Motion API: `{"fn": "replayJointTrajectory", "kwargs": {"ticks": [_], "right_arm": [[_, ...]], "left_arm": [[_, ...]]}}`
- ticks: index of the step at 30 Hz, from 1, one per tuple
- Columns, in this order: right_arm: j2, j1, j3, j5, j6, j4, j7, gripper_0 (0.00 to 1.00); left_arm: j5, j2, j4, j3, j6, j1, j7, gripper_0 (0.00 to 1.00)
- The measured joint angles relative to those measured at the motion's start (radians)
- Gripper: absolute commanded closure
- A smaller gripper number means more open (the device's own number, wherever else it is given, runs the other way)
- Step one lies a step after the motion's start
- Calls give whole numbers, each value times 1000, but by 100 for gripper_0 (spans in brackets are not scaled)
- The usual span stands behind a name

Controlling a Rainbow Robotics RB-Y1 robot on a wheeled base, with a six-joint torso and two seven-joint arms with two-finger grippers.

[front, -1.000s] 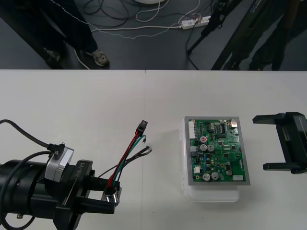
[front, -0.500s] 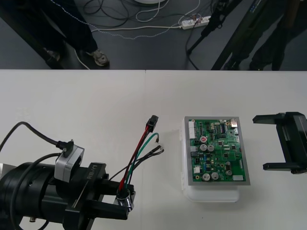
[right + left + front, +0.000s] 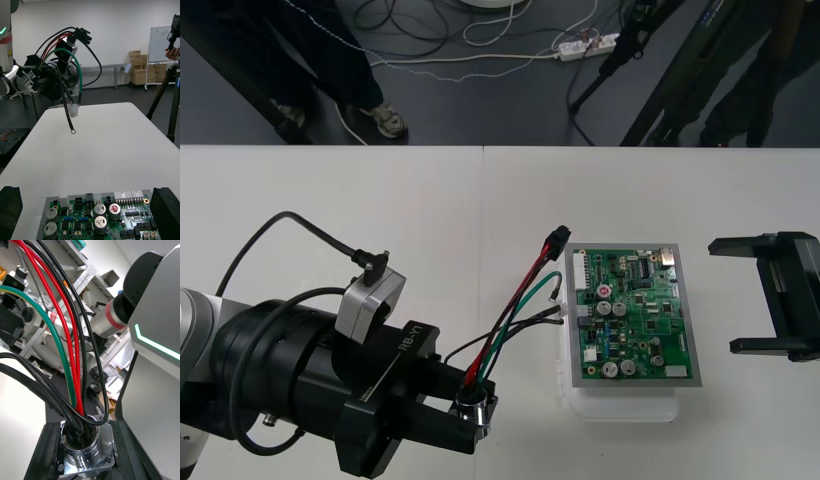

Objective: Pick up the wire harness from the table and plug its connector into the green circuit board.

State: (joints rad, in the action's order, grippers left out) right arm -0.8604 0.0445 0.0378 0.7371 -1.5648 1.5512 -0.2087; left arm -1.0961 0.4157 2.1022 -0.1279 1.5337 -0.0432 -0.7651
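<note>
Metal socket [image 3: 474,402], wires [image 3: 72,363] rising from it: clamped between left gripper [image 3: 468,415] fingers; gripper body lettered "RB-Y1". Right gripper [image 3: 732,297]: fingers spread wide, empty.

We see red, green and black wires [image 3: 508,318], a black plug [image 3: 557,240], a silver socket [image 3: 472,405], and a green circuit board [image 3: 635,320] on a white base [image 3: 625,408], on a pale table [image 3: 380,200].

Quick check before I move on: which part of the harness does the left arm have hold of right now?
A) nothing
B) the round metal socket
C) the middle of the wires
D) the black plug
B: the left gripper has its jaws shut on the flanged socket, with the wires rising from it to the plug, which is in the air beside the board.
</note>
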Motion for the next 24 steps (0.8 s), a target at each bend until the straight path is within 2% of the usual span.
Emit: {"fn": "replayJointTrajectory", "kwargs": {"ticks": [5,12,24], "right_arm": [[0,0,0,0,0,0,0,0],[0,0,0,-1,0,0,0,0],[0,0,0,-16,0,0,0,0]], "left_arm": [[39,21,0,-22,0,43,-61,100],[81,63,0,-40,0,81,-264,100],[136,133,0,-49,0,100,-271,100]]}}
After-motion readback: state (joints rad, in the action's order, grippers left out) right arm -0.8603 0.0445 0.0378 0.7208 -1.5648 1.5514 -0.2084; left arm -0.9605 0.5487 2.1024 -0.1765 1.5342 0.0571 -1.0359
